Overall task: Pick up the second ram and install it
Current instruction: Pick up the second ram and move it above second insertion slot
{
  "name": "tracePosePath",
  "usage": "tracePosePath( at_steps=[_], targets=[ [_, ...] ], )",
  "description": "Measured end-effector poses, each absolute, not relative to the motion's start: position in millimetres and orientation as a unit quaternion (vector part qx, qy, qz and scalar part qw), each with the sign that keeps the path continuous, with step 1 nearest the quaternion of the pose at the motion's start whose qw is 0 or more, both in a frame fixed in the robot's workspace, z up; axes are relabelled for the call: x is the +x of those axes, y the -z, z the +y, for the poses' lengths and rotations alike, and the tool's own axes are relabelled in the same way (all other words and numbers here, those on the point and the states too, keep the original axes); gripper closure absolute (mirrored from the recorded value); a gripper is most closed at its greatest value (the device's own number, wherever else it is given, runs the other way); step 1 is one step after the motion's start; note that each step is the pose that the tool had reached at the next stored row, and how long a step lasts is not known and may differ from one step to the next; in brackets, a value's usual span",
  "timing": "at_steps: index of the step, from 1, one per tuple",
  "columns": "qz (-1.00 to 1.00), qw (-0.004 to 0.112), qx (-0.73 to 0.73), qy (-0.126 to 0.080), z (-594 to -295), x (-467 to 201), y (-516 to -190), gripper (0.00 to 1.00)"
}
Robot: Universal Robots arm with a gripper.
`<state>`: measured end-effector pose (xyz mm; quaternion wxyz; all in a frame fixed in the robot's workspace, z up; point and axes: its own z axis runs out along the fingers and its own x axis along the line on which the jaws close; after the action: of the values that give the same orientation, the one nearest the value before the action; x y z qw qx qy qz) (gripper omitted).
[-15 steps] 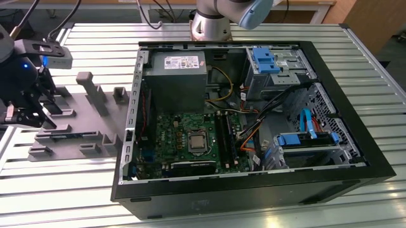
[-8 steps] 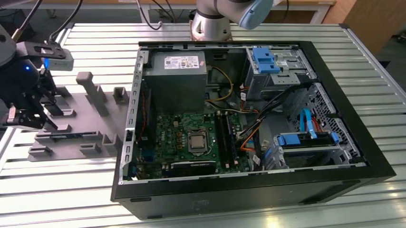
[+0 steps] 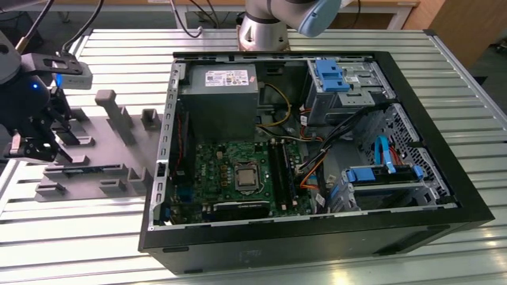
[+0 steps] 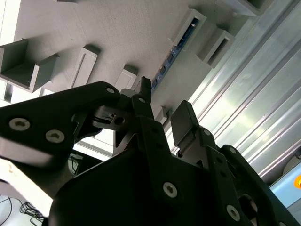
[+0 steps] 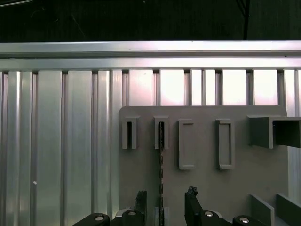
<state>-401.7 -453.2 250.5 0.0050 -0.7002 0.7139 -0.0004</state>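
The second ram [image 5: 161, 155] stands on edge in two grey slotted blocks on the grey fixture plate [image 5: 207, 188]. It appears as a thin dark strip in both wrist views [image 4: 175, 47] and low on the plate in the exterior view [image 3: 79, 170]. My gripper [image 5: 165, 201] hangs just above the plate at the exterior view's far left [image 3: 38, 153]. It is open, one finger [image 5: 141, 202] on each side of the strip's line, over the end of the ram. In the second wrist view the gripper [image 4: 163, 101] holds nothing between its pads.
An open black computer case [image 3: 443, 196] lies at the exterior view's right, with the green motherboard [image 3: 214, 163], power supply [image 3: 225, 89], cables and blue drive bays inside. Taller grey blocks [image 3: 119, 116] rise from the plate. The ribbed metal table [image 5: 56, 141] ends at a rail.
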Motion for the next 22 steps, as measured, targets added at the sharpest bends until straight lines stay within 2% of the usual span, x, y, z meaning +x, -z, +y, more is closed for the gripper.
tracePosePath(
  at_steps=[22],
  targets=[
    [0.714, 0.005, -0.700, 0.001, -453.3, -403.6, -238.2, 0.55]
  ],
)
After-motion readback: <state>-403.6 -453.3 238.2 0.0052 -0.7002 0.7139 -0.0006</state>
